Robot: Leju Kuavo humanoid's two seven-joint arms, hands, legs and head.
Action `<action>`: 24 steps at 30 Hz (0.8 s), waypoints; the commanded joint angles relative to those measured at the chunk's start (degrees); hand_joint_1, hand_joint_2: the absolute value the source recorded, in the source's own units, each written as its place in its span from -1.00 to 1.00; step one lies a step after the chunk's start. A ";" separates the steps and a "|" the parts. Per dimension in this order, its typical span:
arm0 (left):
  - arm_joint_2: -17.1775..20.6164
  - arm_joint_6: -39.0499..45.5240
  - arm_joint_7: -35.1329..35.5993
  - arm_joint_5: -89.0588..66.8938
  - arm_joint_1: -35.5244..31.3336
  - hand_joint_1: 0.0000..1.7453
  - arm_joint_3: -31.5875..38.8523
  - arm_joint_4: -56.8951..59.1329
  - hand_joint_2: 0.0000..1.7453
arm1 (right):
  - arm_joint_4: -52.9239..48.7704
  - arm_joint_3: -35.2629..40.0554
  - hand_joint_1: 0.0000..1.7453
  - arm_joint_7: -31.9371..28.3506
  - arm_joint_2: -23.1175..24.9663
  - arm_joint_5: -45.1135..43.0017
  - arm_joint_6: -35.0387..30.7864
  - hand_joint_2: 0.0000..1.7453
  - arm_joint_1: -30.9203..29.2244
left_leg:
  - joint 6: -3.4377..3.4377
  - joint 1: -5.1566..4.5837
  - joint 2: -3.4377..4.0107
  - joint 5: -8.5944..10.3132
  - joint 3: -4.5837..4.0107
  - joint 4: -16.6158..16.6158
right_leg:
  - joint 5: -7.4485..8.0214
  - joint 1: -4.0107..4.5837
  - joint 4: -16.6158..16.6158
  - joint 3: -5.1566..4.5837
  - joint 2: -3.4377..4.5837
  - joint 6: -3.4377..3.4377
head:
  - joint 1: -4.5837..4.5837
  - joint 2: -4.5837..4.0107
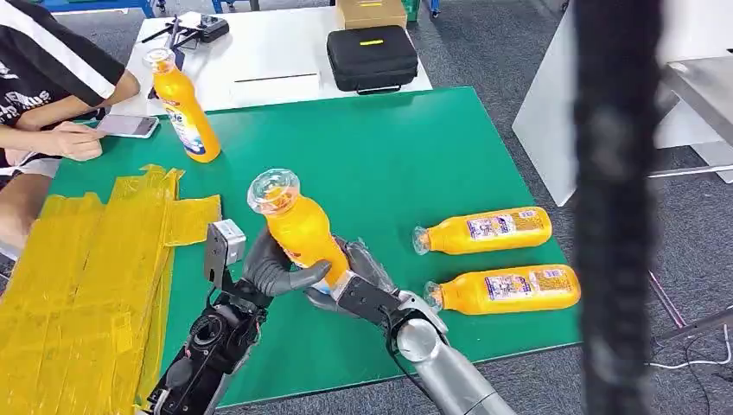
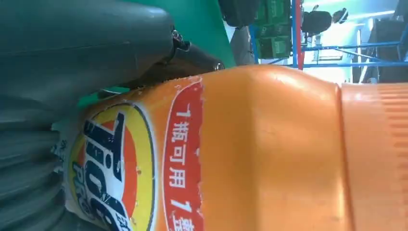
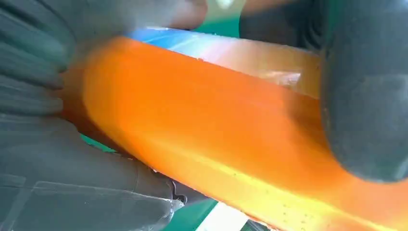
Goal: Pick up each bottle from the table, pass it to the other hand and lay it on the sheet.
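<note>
An orange bottle (image 1: 302,229) with a clear cap is held upright above the green table (image 1: 389,147), slightly tilted. My left hand (image 1: 275,270) grips its lower body from the left, thumb across the front. My right hand (image 1: 361,284) holds its base from the right. The left wrist view has the bottle's label (image 2: 120,168) close against my left hand (image 2: 72,43). In the right wrist view the orange bottle (image 3: 202,125) lies in my right hand (image 3: 57,168). The yellow sheet (image 1: 86,259) covers the table's left side. Two more bottles (image 1: 488,230) (image 1: 510,289) lie at the right.
Another orange bottle (image 1: 186,108) stands at the back left beside a person's arm (image 1: 60,138) and a phone (image 1: 128,126). A black case (image 1: 372,57) rests on the white table behind. A dark pole (image 1: 614,207) blocks the right of the head view.
</note>
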 commanded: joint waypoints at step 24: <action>10.33 18.85 -2.68 -42.97 -9.38 1.00 14.83 7.24 1.00 | -16.11 -2.07 -1.00 -0.41 -4.54 1.11 -3.30 1.00 4.83 | -0.33 0.13 0.21 -0.29 0.54 0.15 | -0.32 0.14 0.11 0.49 -0.01 -0.05 | -0.04 0.00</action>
